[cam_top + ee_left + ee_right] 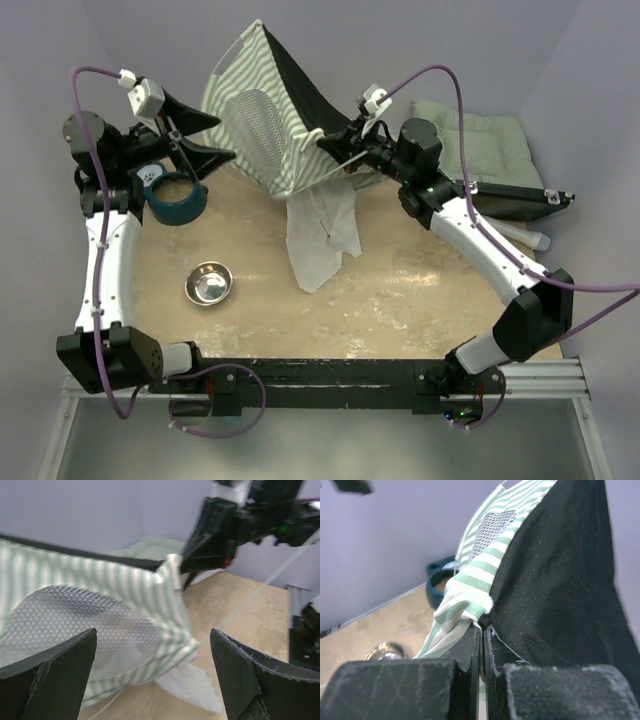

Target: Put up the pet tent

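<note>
While my right pincer clamps pet tent corner, tent half up; left pincer agape, empty, tent just ahead.

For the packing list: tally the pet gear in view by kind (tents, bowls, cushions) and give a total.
pet tent: 1
bowls: 2 (teal bowl, steel bowl)
green cushion: 1
Total: 4
</note>
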